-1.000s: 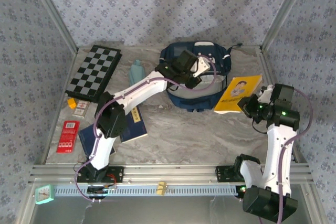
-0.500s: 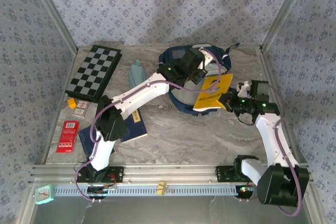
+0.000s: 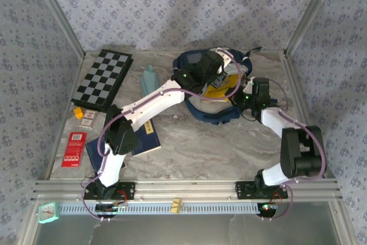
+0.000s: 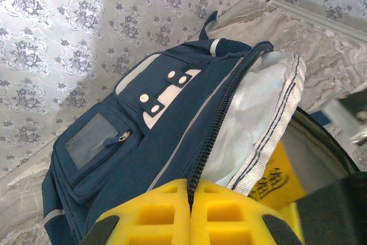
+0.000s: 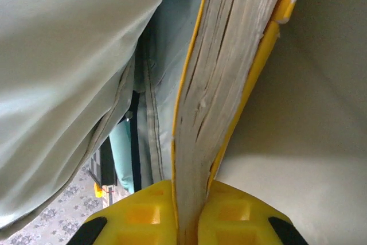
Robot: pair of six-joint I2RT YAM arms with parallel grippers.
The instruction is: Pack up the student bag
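I work in a robot test cell, a lab rig rather than a lived-in room. My left arm (image 3: 150,98) and right arm (image 3: 285,123) are bolted to a slotted aluminium rail (image 3: 189,206) at the near edge of a marble-patterned table (image 3: 206,147). Bare aluminium posts (image 3: 57,12) frame the corners. Between them stand walls (image 3: 172,4) of grey floral print, seemingly wallpapered panels, though I cannot tell board from cloth. School things lie on the tabletop like props, a chessboard (image 3: 103,78) and the student bag (image 3: 212,116) among them.
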